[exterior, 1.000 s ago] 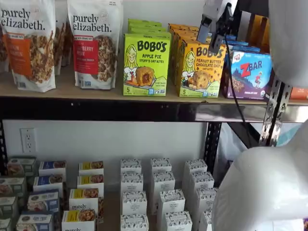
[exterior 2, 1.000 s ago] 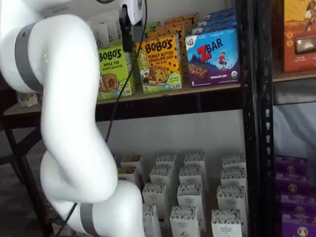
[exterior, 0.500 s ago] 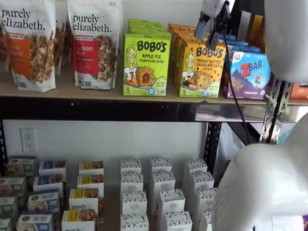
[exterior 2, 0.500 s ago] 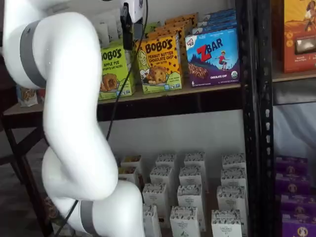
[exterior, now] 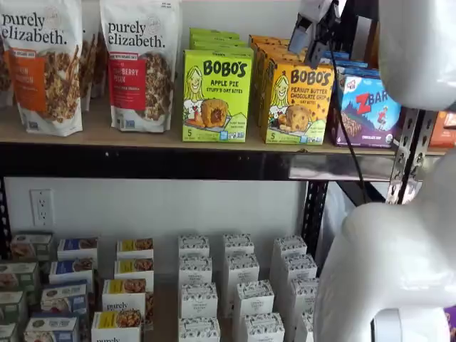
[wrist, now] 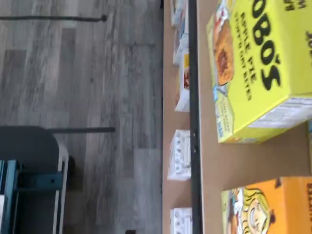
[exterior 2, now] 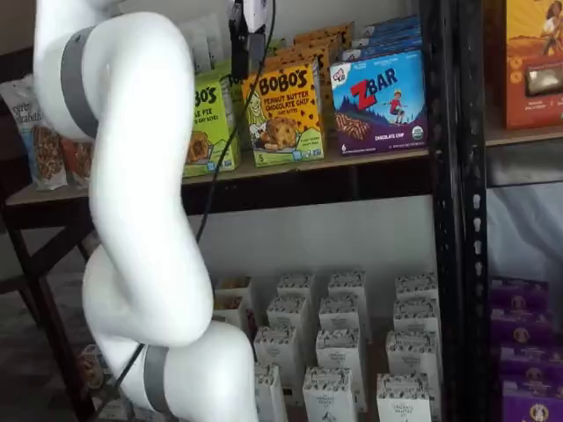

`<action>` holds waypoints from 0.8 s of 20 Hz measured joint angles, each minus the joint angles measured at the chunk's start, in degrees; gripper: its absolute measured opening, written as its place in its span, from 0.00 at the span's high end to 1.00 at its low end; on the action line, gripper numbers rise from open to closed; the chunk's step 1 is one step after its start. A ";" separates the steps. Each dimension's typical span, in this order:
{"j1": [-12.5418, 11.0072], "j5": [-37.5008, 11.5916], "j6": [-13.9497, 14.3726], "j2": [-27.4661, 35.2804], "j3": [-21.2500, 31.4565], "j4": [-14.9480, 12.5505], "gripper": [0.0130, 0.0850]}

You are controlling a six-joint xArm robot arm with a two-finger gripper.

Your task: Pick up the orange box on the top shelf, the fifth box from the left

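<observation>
the wrist view alone looks down past the black front rail to a grey wood-grain floor (wrist: 97,97), catching the glossy green box (wrist: 258,73) and a corner of the orange box (wrist: 273,207). both shelf views take the shelves from the front. on the top shelf (exterior: 142,139), a tan board edged in black metal, stand from left to right two soft granola bags (exterior: 139,64), the green box, the orange box (exterior: 298,103) and a blue carton (exterior: 369,110); more cartons line up behind each front one. the orange box stands upright at the board's front edge, between the green box and the blue carton. the gripper (exterior: 313,35) hangs just above its top edge, holding nothing; its fingers are seen side-on, at their widest spread. below, small white cartons (exterior: 239,285) stand in rows, too many to count surely.
</observation>
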 joint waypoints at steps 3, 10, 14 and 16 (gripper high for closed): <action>-2.34 1.33 -0.61 1.50 -1.36 4.60 0.00; -4.66 1.54 -1.64 2.25 -1.94 8.09 0.00; -5.04 -3.76 -2.36 -0.87 2.36 8.73 0.00; -4.84 -5.46 -2.55 -1.93 3.69 8.12 0.00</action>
